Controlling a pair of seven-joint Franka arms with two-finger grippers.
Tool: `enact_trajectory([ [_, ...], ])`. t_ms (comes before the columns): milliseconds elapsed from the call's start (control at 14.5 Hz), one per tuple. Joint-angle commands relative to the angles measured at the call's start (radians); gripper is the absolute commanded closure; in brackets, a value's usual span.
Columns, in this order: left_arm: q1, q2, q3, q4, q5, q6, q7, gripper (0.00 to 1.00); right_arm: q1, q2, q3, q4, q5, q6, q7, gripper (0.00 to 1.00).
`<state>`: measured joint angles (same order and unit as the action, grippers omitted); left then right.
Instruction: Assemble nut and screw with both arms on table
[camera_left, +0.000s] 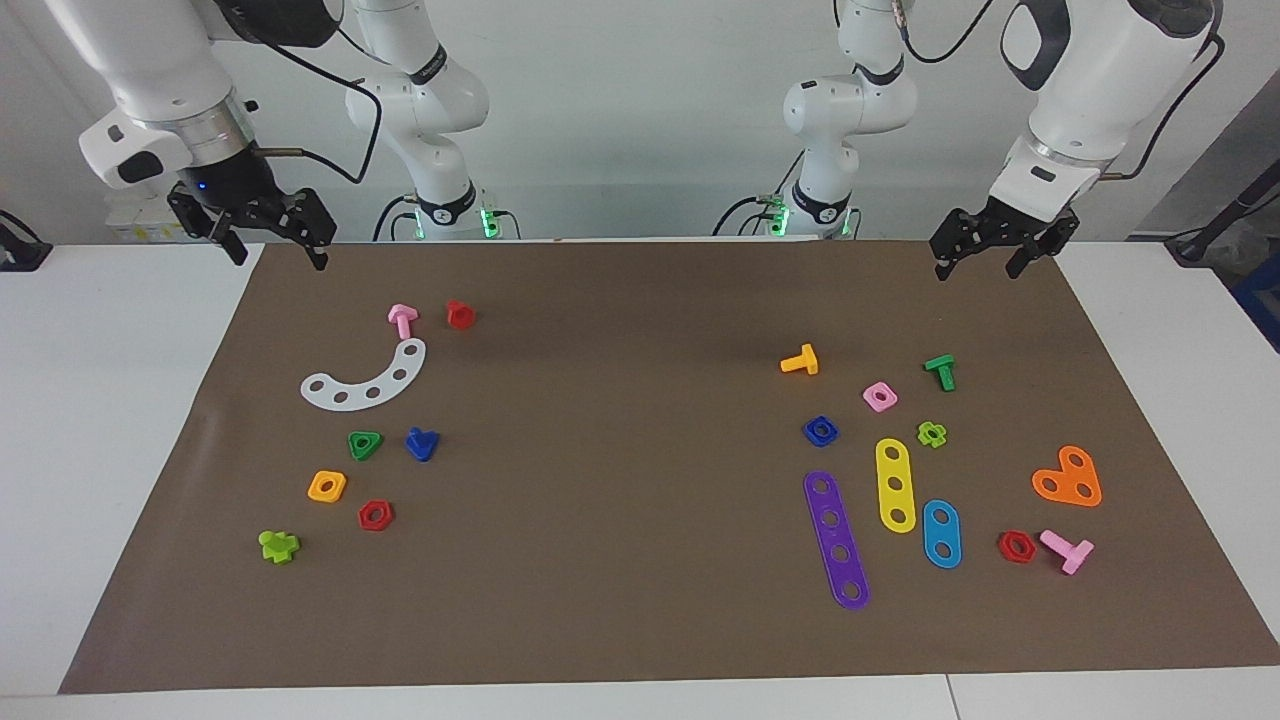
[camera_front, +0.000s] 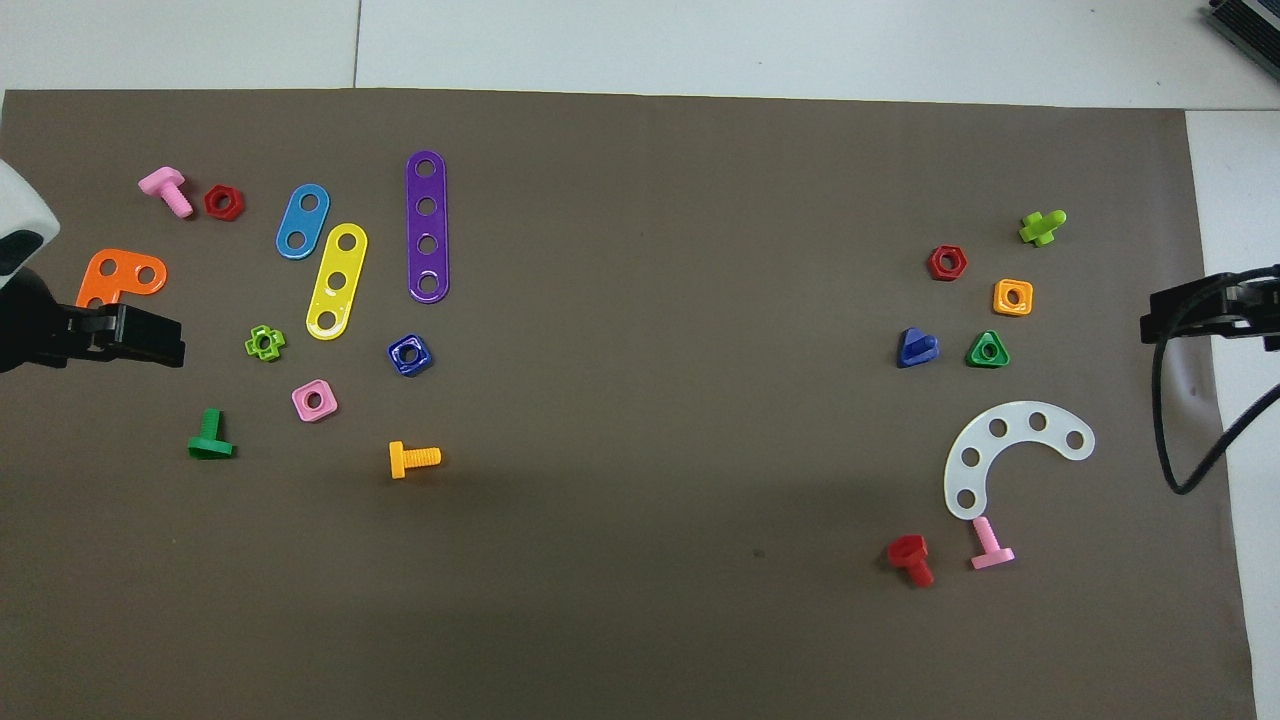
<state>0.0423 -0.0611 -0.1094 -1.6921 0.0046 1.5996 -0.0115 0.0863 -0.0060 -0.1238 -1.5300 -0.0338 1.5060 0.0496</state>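
Observation:
The blue nut (camera_left: 820, 431) lies flat on the brown mat (camera_left: 640, 600) toward the left arm's end, beside the purple strip; it also shows in the overhead view (camera_front: 410, 354). The blue screw (camera_left: 421, 443) lies on the mat toward the right arm's end, beside the green triangular nut (camera_left: 364, 445); the overhead view shows it too (camera_front: 916, 347). My left gripper (camera_left: 978, 266) hangs open and empty over the mat's edge at its own end (camera_front: 150, 340). My right gripper (camera_left: 277, 252) hangs open and empty over the mat's edge at its end (camera_front: 1205, 308).
Near the nut lie an orange bolt (camera_left: 800, 361), a pink square nut (camera_left: 880, 397), a green bolt (camera_left: 941, 371), and purple (camera_left: 836, 540), yellow (camera_left: 895, 485) and blue (camera_left: 941, 534) strips. Near the screw lie a white curved strip (camera_left: 368, 379), an orange nut (camera_left: 327, 486) and a red nut (camera_left: 375, 515).

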Motion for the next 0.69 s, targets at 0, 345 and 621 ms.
enact_trajectory([
  [0, 0.005, -0.009, -0.003, -0.009, 0.017, -0.007, 0.013, 0.0, -0.003, -0.031, 0.006, -0.039, -0.003, 0.017, -0.019, 0.0],
  [345, 0.005, -0.014, -0.004, -0.024, 0.015, -0.001, 0.013, 0.0, -0.002, -0.032, 0.006, -0.044, -0.001, 0.017, -0.02, 0.0],
  [621, 0.004, -0.039, -0.004, -0.09, 0.014, 0.054, 0.01, 0.0, -0.002, -0.063, 0.006, -0.111, -0.001, 0.065, -0.031, 0.0],
])
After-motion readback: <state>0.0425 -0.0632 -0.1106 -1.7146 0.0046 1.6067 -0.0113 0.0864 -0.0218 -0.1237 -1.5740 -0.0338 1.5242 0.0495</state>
